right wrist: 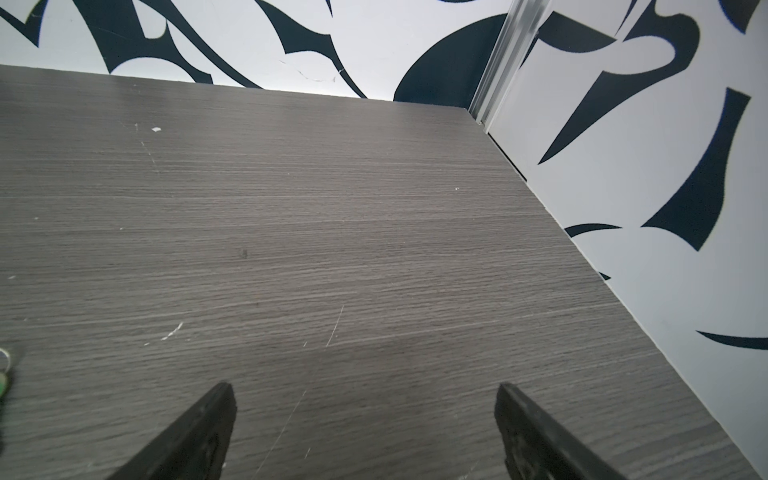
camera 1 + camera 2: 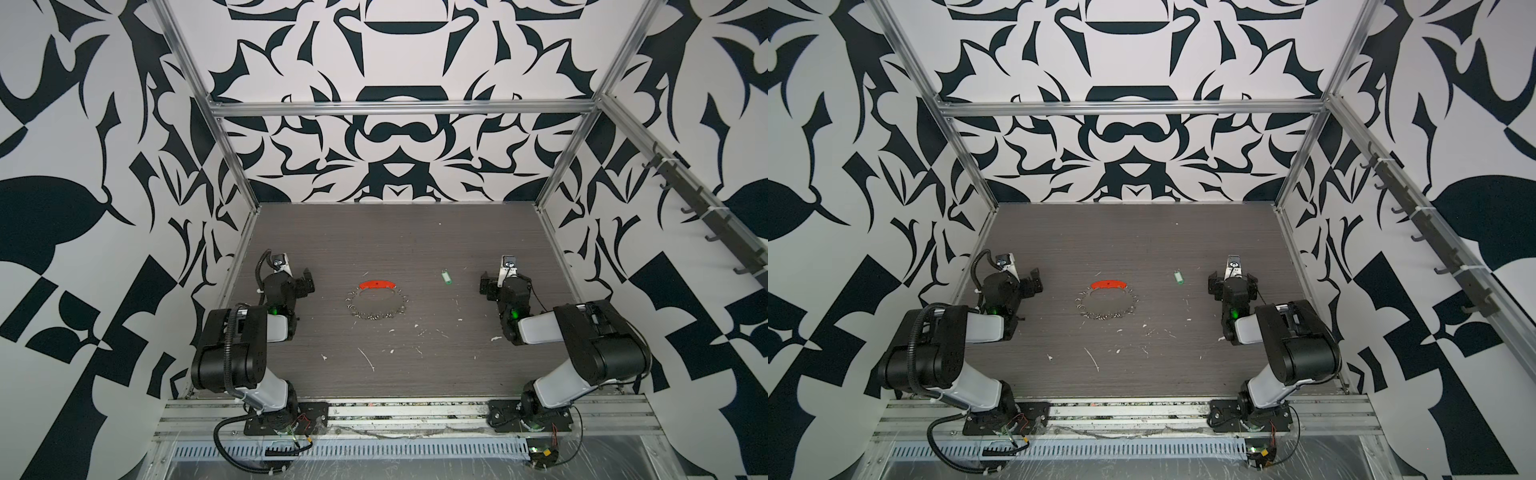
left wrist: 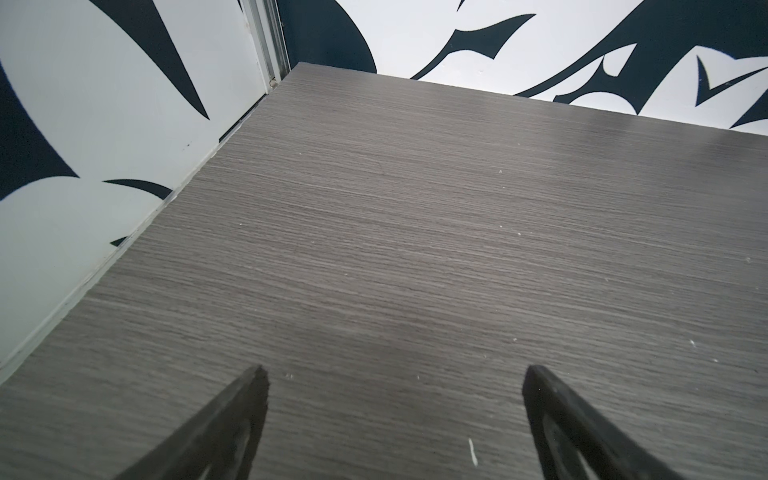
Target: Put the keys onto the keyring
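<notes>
The keyring (image 2: 371, 317) lies flat near the middle of the desk (image 2: 374, 374). It is a large thin wire loop strung with small silvery pieces (image 2: 1104, 316), bunched mostly along its near side, and a curved red segment (image 2: 377, 285) sits on its far side. The keys (image 2: 447, 277), one small oblong green tag with a white panel, lie flat to the right, well apart from the loop.

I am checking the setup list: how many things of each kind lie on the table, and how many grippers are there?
Green key tag: 1
Keyring, a wire loop with a red segment: 1
Grippers, both open: 2, the left gripper and the right gripper
Total: 4
</notes>
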Tool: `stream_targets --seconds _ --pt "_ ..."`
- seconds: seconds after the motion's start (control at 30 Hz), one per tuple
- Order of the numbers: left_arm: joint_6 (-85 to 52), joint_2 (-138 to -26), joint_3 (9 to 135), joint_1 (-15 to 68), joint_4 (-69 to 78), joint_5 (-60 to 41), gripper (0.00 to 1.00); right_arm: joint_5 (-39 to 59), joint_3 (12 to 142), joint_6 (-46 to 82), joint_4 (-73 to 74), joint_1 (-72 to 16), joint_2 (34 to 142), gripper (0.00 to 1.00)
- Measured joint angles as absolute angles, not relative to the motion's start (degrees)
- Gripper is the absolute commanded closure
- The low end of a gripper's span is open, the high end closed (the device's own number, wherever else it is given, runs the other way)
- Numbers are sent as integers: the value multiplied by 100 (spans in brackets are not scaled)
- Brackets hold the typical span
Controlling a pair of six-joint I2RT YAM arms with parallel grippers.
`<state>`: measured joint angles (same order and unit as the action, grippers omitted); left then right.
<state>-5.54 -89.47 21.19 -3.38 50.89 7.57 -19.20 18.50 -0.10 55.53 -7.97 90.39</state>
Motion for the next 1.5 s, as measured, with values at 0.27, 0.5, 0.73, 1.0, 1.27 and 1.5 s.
stream_targets --seconds 0.27,0.5,0.73,1.0,1.27,1.5 --pt "-556 -8943 2119 -338 5089 760 1 -1861 1850 -23 5551 -797 9039 0" --pt "-504 -8724 1953 -152 5175 1026 1 -1931 1758 -19 5719 -814 9039 0" --pt "-926 -7043 3745 1529 1865 2832 1 -2532 1378 -102 4893 -1345 7295 0" --pt "-1684 -6313 5330 2014 -644 2823 0 -3168 2641 2211 1505 -1225 4060 0" --pt "-2700 -6254 4871 2049 -886 2213 12 -2403 3336 2893 -1 -1173 6438 11" --pt "-2554 -7634 4993 4324 -541 2252 25 -1929 2512 3186 316 -1321 6777 22"
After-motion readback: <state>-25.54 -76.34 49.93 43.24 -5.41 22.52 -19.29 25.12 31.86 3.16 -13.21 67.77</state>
